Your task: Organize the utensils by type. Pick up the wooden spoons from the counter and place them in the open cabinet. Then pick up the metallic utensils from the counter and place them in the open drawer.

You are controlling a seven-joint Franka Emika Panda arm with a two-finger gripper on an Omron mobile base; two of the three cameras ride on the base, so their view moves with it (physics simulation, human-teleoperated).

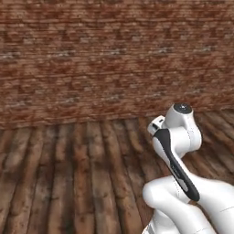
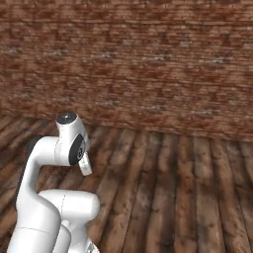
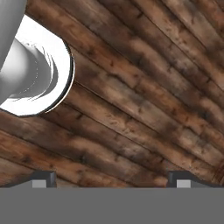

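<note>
- Nearest, the tool points down at the floor, its two dark fingertips spread wide apart with nothing between them.
- Beneath it lies one surface: a floor of dark, worn wooden planks running away from the base.
- The white arm is folded low over those planks in both base views.
- Farthest, a single red-brown brick wall closes off the room behind the floor.

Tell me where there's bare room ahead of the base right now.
Bare plank floor runs from the folded arm up to the brick wall, open on both sides. The open gripper hangs over bare planks too. The only crowded spot is beside the robot's own body.
</note>
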